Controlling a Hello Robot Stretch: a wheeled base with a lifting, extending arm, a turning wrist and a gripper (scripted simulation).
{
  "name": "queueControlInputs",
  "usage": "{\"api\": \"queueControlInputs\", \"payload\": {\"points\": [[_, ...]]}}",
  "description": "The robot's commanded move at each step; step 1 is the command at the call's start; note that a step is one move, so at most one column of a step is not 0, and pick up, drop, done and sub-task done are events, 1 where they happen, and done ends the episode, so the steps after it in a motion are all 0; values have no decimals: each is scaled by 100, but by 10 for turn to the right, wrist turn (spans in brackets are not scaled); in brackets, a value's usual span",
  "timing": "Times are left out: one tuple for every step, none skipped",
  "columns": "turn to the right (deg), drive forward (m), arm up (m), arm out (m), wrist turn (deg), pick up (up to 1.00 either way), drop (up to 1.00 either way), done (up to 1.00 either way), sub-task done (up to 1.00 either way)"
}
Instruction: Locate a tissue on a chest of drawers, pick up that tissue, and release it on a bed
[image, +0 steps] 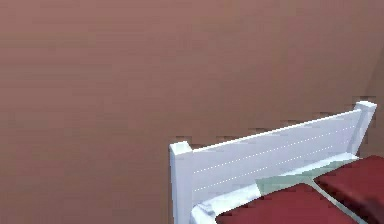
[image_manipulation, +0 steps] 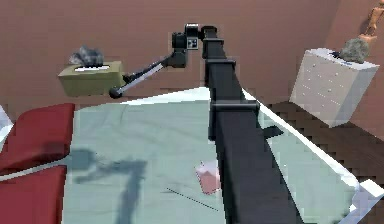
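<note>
In the arm side view the dark arm (image_manipulation: 232, 120) reaches out over a bed (image_manipulation: 150, 140) with a pale green sheet. At its far end the gripper (image_manipulation: 119, 90) holds an olive tissue box (image_manipulation: 90, 77) with a grey tissue sticking out of its top. The box hangs above the bed against the brown wall, clear of the sheet. A white chest of drawers (image_manipulation: 328, 85) stands at the right by the wall. In the forward view the bed's white headboard (image: 270, 150) rises at the lower right.
Red pillows (image_manipulation: 35, 135) lie at the bed's left end and show again as red pillows (image: 355, 182) below the headboard. A small pink thing (image_manipulation: 207, 177) lies on the sheet beside the arm. A grey-brown object (image_manipulation: 353, 48) stands on the chest. A brown wall (image: 120, 90) is close ahead.
</note>
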Motion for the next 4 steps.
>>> {"api": "queueControlInputs", "payload": {"points": [[0, 0, 0, 0, 450, 0, 0, 0, 0], [0, 0, 0, 0, 330, 0, 0, 0, 0], [0, 0, -26, 0, 0, 0, 0, 0, 0], [0, 0, -32, 0, 0, 0, 0, 0, 0]]}}
